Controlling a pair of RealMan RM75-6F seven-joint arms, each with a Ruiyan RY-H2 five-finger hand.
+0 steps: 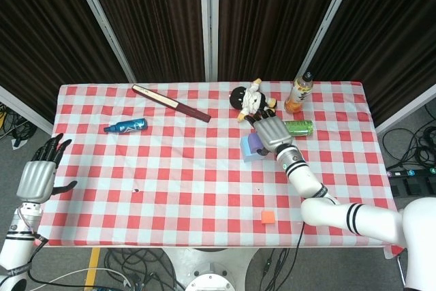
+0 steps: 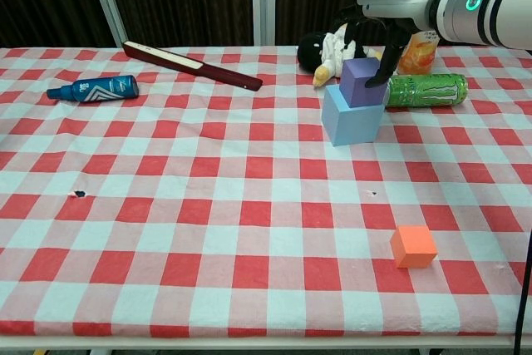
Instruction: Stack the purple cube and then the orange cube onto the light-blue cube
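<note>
One red-checked tablecloth (image 1: 204, 168) on table, dark curtains (image 1: 163, 18) behind

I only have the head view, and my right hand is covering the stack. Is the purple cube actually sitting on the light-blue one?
Observer: Yes. The chest view shows the purple cube resting flat on the light-blue cube, toward its right rear part.
Operator: Is my hand gripping it?
Observer: One finger of the right hand lies against the cube's right side. The others are spread above it. I cannot tell if that is a grip.
Operator: Anything close on that side?
Observer: The green can lies on its side close beside the stack's right. I cannot tell if they touch.
</note>
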